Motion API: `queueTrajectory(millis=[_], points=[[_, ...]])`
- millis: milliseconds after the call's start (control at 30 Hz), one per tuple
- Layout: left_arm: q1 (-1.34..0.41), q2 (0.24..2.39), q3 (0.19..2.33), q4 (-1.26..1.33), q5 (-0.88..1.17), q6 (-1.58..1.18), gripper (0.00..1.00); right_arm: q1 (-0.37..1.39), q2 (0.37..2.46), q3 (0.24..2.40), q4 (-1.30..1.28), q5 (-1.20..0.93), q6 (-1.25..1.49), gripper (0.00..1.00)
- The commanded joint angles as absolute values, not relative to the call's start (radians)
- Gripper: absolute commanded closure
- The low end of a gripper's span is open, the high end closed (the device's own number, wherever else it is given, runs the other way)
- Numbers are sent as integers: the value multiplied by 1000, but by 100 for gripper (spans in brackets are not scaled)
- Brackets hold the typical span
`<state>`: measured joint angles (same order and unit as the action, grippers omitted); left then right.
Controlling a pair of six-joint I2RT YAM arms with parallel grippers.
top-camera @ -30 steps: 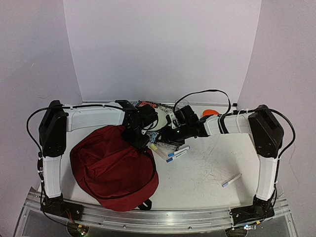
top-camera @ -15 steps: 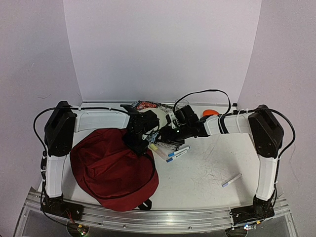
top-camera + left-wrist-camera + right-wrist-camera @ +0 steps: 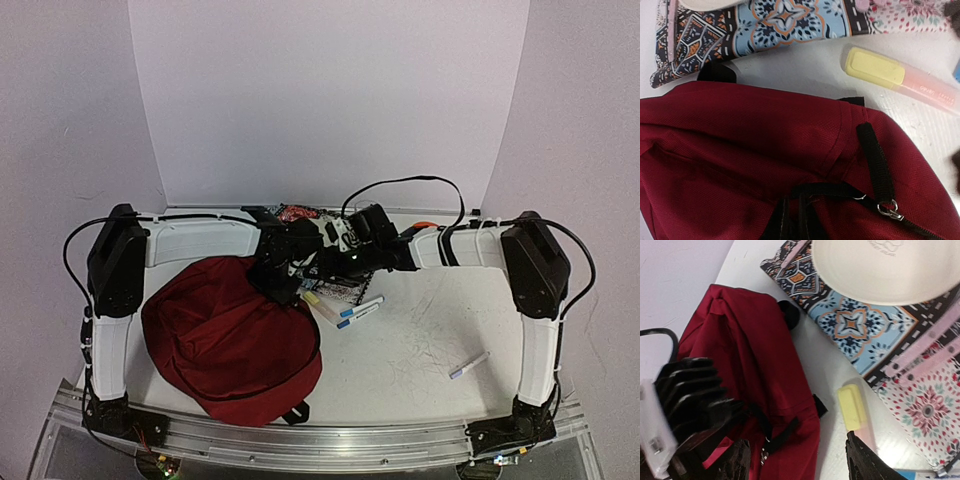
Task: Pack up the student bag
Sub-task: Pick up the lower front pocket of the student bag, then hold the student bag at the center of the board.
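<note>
The student bag (image 3: 228, 338) is a dark-red backpack lying floppy on the left of the table. My left gripper (image 3: 278, 278) is at the bag's far right edge, shut on a black strap loop (image 3: 840, 190) beside the zipper pull (image 3: 889, 210); the fingers (image 3: 777, 222) show dark at the bottom of the left wrist view. My right gripper (image 3: 325, 268) hovers just right of it, wide open and empty, its fingers (image 3: 867, 460) straddling the bag's edge (image 3: 790, 440) and a yellow-capped pink highlighter (image 3: 852, 407).
A patterned cloth (image 3: 790, 20) lies just beyond the bag, with a cream round object (image 3: 880, 265) over it. The highlighter (image 3: 313, 300) and two blue-capped markers (image 3: 358, 312) lie right of the bag. Another marker (image 3: 468, 365) lies at the near right.
</note>
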<state>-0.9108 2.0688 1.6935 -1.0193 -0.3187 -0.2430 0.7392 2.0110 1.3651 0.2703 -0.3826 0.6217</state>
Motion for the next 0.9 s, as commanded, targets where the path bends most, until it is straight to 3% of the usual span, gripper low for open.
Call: queueTrajectory(millis=[0,567,667,800,867], points=[[-908,1931,1674,-964,-355,-312,100,764,2077,1440,272,-451,611,33],[-909,1656,1243,-635,-235,-485,100,817,2249,1588,289,-581,645,36],[-908,1654,1203,-624,-221,-502,98,818,2246,1575,315,-598,652,55],[-908,1623,1159,-610,-221,-519,90,818,2225,1550,325,-591,642,91],[-909,1602,1147,-607,-228,-521,84,817,2202,1535,336,-588,640,100]])
